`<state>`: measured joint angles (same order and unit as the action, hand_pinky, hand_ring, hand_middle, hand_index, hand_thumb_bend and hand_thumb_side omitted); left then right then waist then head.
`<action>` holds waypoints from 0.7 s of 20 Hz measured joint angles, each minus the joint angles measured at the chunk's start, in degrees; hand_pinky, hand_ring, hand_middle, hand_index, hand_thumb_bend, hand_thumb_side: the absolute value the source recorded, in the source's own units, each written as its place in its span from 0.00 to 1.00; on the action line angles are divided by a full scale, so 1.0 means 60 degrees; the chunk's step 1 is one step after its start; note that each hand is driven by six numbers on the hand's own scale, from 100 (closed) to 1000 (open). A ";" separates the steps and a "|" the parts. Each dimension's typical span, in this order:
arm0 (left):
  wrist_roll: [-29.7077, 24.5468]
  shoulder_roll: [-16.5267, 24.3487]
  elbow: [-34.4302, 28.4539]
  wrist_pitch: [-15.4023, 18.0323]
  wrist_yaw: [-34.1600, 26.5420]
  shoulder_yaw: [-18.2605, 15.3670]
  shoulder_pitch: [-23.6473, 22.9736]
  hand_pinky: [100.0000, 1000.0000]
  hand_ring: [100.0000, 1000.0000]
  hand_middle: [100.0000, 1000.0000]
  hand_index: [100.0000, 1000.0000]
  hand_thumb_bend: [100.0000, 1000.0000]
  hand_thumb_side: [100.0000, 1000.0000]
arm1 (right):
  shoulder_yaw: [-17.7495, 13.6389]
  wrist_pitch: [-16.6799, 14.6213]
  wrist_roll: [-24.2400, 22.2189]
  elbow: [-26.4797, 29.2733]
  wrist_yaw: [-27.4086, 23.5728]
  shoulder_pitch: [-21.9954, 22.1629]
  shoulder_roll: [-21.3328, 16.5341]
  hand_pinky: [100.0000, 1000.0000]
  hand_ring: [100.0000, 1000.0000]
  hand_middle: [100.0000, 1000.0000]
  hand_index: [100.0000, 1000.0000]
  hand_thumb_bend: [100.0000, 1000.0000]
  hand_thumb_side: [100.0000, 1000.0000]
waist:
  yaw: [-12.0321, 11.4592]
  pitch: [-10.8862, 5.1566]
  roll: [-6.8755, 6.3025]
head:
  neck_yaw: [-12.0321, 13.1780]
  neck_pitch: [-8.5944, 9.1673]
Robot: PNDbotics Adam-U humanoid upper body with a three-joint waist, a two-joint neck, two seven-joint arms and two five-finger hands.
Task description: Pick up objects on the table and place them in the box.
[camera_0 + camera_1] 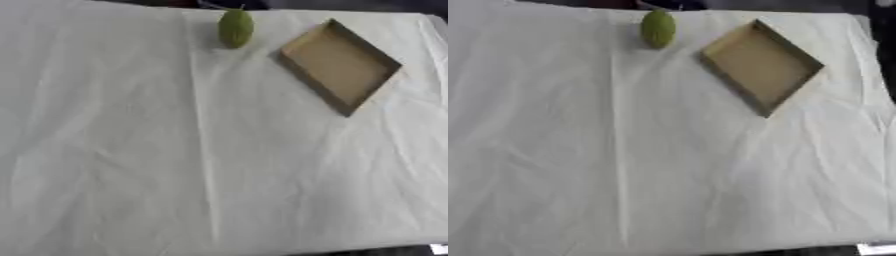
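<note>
A green oval fruit [235,28] lies on the white cloth near the far edge of the table, a little left of the middle. To its right sits a shallow tan cardboard box [385,62], turned like a diamond, with nothing inside it. The fruit and the box are apart, with a strip of cloth between them. Neither of my hands shows in either view.
A wrinkled white cloth [131,150] covers the whole table, with a long crease running down from the fruit. The table's near edge shows at the bottom right, where a small pale object [438,248] sits off the cloth. Dark background lies beyond the far edge.
</note>
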<state>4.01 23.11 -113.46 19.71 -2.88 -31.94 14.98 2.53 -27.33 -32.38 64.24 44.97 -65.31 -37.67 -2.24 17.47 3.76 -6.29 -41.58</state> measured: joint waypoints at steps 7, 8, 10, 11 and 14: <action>-0.0041 0.0000 0.0000 0.0007 -0.0023 0.0001 -0.0011 0.46 0.56 0.59 0.71 0.00 0.13 | 0.0182 -0.0199 -0.0582 -0.0411 -0.0280 -0.0366 0.0057 0.69 0.58 0.84 0.87 0.23 0.58 | 0.0014 -0.0008 0.0033 | 0.0020 -0.0001; -0.0053 0.0000 0.0000 0.0011 -0.0023 0.0001 -0.0023 0.46 0.56 0.59 0.71 0.00 0.13 | 0.0225 -0.0220 -0.0632 -0.0532 -0.0281 -0.0467 0.0076 0.69 0.60 0.84 0.87 0.24 0.58 | 0.0015 -0.0009 0.0035 | 0.0020 -0.0001; -0.0066 0.0000 0.0000 0.0009 -0.0024 0.0001 -0.0044 0.46 0.56 0.59 0.71 0.00 0.13 | 0.0297 -0.0276 -0.0696 -0.0829 -0.0276 -0.0696 0.0192 0.70 0.63 0.85 0.88 0.24 0.58 | 0.0015 -0.0011 0.0035 | 0.0020 -0.0001; -0.0074 0.0000 0.0000 0.0004 -0.0025 0.0002 -0.0044 0.46 0.56 0.59 0.71 0.00 0.13 | 0.0335 -0.0300 -0.0712 -0.1012 -0.0243 -0.0818 0.0269 0.70 0.64 0.85 0.88 0.24 0.59 | 0.0015 -0.0011 0.0036 | 0.0020 -0.0001; -0.0087 0.0000 0.0000 0.0000 -0.0031 0.0007 -0.0045 0.46 0.56 0.59 0.71 0.00 0.13 | 0.0382 -0.0374 -0.0666 -0.1661 0.0022 -0.1185 0.0565 0.71 0.67 0.86 0.88 0.24 0.59 | -0.0001 -0.0011 0.0036 | 0.0020 -0.0001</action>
<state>3.49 23.11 -113.46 19.71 -3.06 -31.90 14.71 4.83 -29.57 -36.38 54.27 45.10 -72.43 -34.28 -2.25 17.40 3.98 -6.17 -41.58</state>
